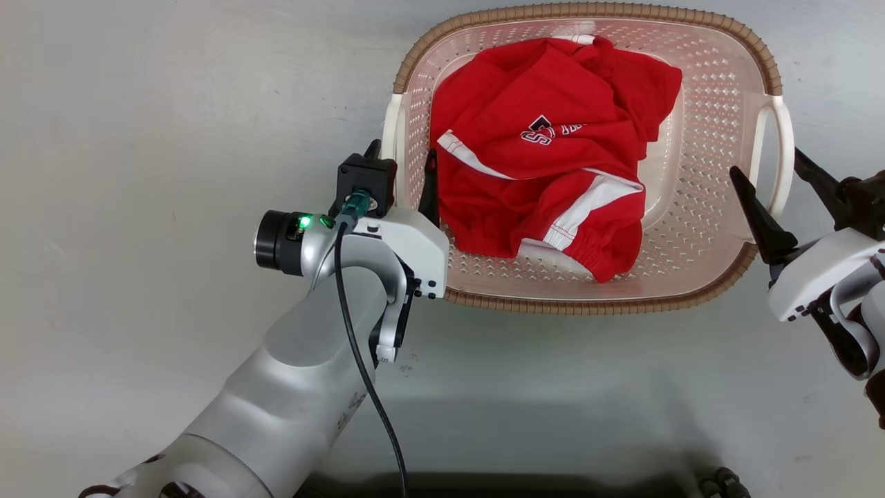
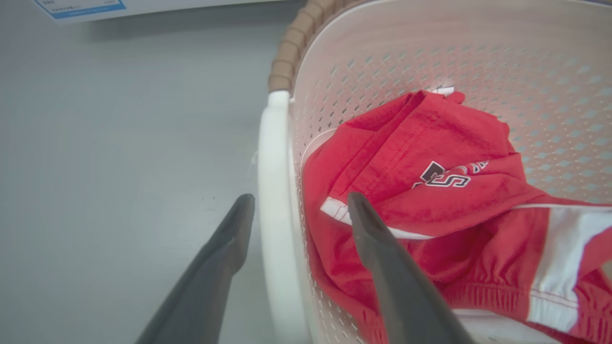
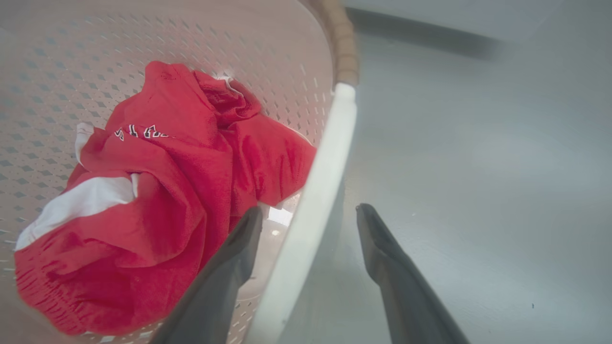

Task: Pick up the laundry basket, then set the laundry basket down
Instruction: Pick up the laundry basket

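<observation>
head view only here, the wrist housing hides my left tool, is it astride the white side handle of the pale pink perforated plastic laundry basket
Observer: Yes, the left tool stands open astride the white left handle of the pale pink perforated plastic laundry basket, one finger outside, one inside.
Operator: inside finger touching the clothes
Observer: It lies over the crumpled red and white fabric garment; contact cannot be told.
Operator: anything past the basket on that side
Observer: Only bare grey tabletop shows beyond the basket's brown woven-look rim.
</observation>
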Robot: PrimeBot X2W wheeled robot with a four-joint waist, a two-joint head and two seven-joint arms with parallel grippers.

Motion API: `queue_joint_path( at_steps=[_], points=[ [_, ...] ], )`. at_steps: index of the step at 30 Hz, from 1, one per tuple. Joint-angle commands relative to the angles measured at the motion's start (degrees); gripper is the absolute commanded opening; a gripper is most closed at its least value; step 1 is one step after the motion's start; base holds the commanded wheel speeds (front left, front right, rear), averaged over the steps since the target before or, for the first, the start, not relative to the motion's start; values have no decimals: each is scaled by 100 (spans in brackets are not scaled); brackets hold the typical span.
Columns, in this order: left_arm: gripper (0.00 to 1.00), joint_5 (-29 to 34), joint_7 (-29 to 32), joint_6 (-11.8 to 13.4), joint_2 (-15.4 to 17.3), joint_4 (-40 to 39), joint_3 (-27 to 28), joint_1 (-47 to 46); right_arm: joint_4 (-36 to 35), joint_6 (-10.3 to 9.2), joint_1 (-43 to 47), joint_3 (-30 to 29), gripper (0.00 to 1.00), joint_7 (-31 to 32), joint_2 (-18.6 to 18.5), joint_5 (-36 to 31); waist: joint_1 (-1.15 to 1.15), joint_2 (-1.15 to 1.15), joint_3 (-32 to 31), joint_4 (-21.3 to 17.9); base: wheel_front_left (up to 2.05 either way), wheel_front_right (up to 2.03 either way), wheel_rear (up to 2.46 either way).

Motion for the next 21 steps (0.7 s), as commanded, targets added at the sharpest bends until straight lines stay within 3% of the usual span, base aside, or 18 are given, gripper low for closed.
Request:
queue_joint_path(
  at_steps=[1, 3, 4, 5, 14, 21],
  points=[
    [100, -57, -60, 21, 93, -29, 43, 7, -32, 23, 222, 97, 100, -78, -44, 39, 0, 0, 4, -4, 0, 0, 0],
    [100, -63, -60, 20, 93, -15, 29, -6, -37, 23, 216, 108, 100, -78, -44, 43, 0, 0, 13, -10, 0, 0, 0],
    [98, -74, -60, 11, 93, 0, 11, -9, -34, 23, 216, 126, 81, -78, -41, 55, 0, 0, 18, -14, 0, 0, 0],
    [0, -172, -60, -1, 93, 61, -22, 11, -11, 23, 226, 217, 0, -78, -34, 148, 0, 0, 22, -18, 0, 0, 0],
    [0, -215, -60, 104, 93, 19, -85, 22, 216, 23, 166, 544, 0, -78, -75, 323, 0, 0, -102, 16, 0, 0, 0],
    [0, -363, -60, 13, 93, 186, -163, 113, 386, 23, 107, 843, 0, -78, 28, 446, 0, 0, -415, -63, 0, 0, 0]
  ],
)
